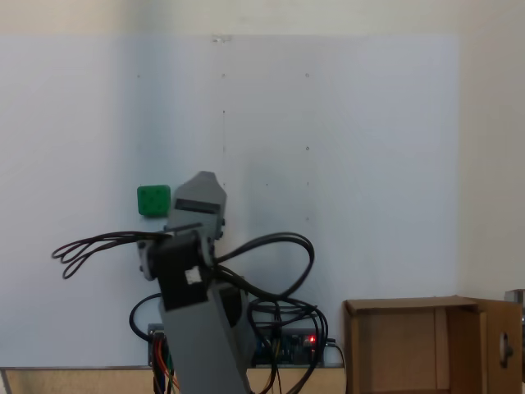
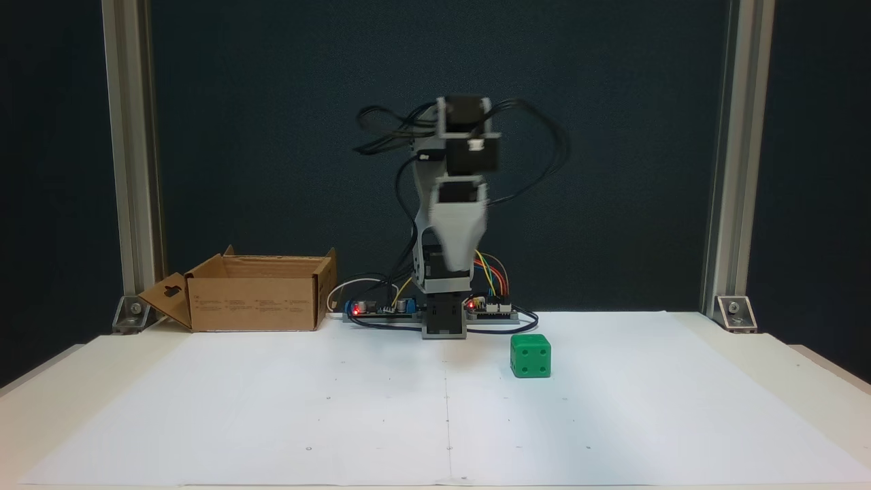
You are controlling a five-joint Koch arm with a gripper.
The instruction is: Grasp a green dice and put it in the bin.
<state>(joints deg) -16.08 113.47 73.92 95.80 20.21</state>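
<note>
Green dice (image 2: 530,355) beside raised end effector (image 2: 454,262)

A pale surface (image 2: 782,367) carries a large white paper sheet (image 2: 340,422). The green dice (image 2: 531,355) sits on the sheet, right of the arm's base (image 2: 444,321) in a fixed view. The bin (image 2: 255,299) stands open at the back left, beside circuit boards (image 2: 381,309).

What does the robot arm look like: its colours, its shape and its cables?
The arm has light grey plastic links and black boxy motors. Loops of thin black cable hang off both sides. The gripper is a grey tapered shell. Coloured wires run near the base.
</note>
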